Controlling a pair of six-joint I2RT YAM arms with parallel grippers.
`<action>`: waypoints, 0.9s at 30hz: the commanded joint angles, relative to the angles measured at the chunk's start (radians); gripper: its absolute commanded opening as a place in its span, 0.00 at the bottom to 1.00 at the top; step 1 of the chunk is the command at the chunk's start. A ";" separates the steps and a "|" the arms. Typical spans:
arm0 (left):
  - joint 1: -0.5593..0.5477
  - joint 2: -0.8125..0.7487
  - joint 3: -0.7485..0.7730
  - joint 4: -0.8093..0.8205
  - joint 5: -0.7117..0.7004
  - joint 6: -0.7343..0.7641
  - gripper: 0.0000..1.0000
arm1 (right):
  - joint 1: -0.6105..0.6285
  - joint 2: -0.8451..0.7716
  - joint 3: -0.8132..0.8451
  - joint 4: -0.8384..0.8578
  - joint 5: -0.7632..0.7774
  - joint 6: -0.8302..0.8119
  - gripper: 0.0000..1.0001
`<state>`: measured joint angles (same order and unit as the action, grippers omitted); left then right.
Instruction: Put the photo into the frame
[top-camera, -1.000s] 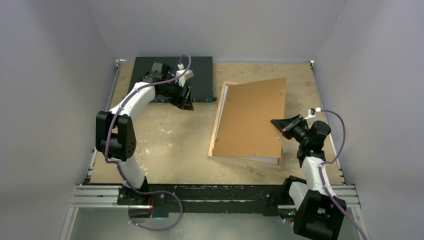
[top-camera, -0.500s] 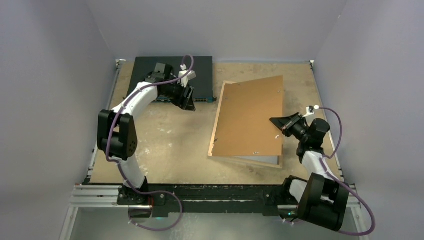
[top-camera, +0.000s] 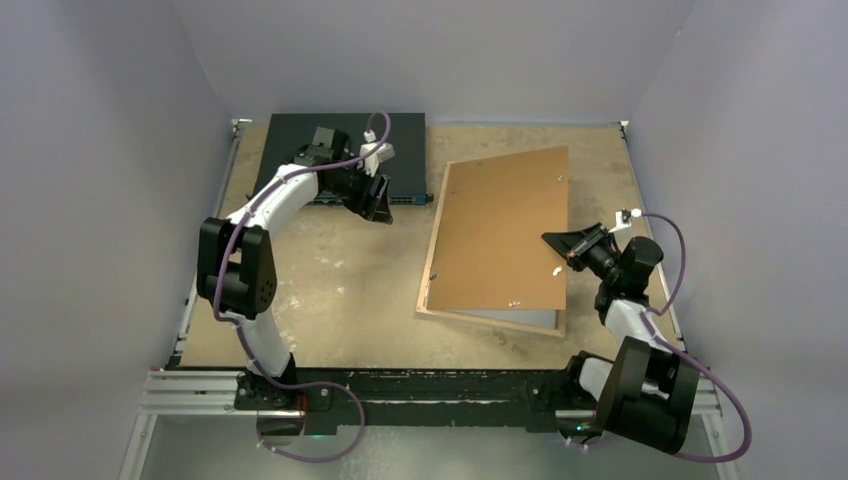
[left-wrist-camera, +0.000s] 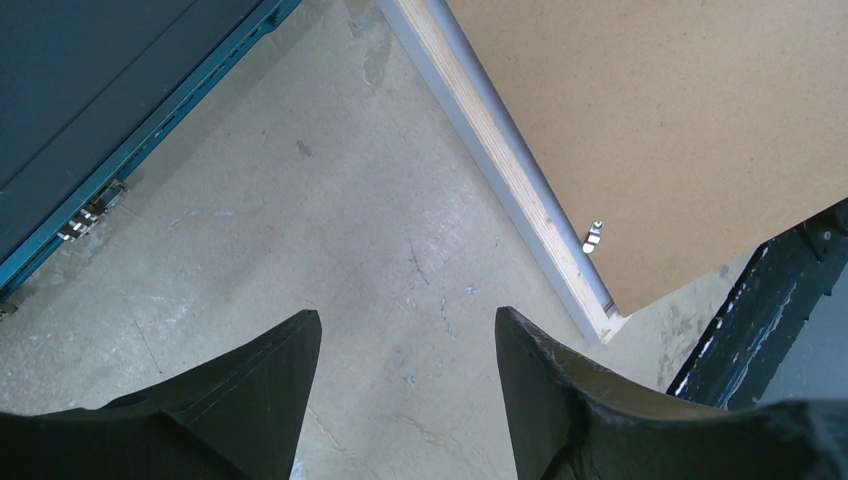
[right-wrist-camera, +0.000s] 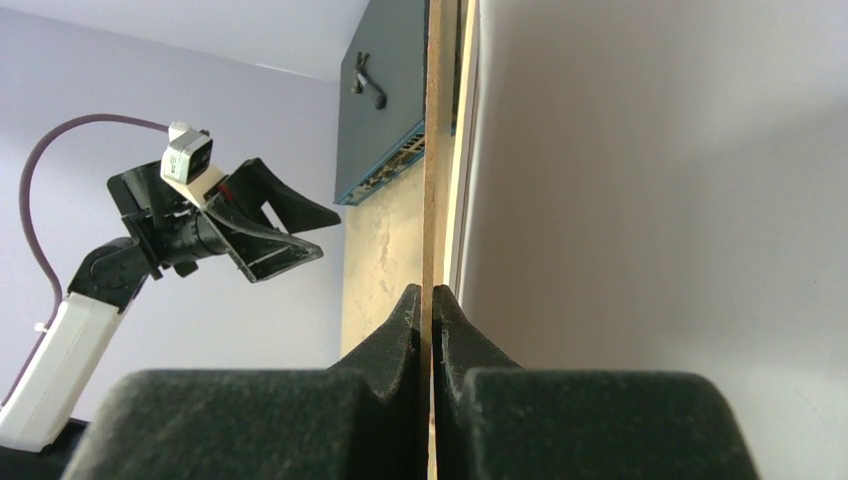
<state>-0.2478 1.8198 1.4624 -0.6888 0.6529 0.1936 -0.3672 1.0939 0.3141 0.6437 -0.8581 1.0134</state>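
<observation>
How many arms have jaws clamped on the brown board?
1: the right arm, jaws shut on the right edge of the board. The left arm hangs, jaws open, near the dark box.

We see our right gripper (right-wrist-camera: 432, 292) pinched on the board (right-wrist-camera: 433, 150), edge-on. Left of it hangs the left gripper (right-wrist-camera: 325, 235), jaws apart, the dark box (right-wrist-camera: 385, 90) beyond

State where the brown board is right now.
In the top view the board lies right of centre over the frame, its right edge pinched by the right tool; the dark box sits to its left.
</observation>
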 joint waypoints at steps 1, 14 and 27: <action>-0.007 0.002 0.033 0.019 0.007 -0.008 0.63 | -0.006 -0.006 0.030 0.075 -0.052 0.015 0.00; -0.007 -0.010 0.023 0.012 0.013 -0.001 0.61 | -0.008 0.002 0.001 0.037 0.008 -0.015 0.00; -0.010 -0.007 0.024 0.008 0.017 -0.002 0.59 | -0.011 0.017 0.003 0.030 0.036 -0.030 0.00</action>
<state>-0.2501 1.8198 1.4624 -0.6895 0.6533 0.1940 -0.3725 1.1069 0.3061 0.6010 -0.8165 0.9932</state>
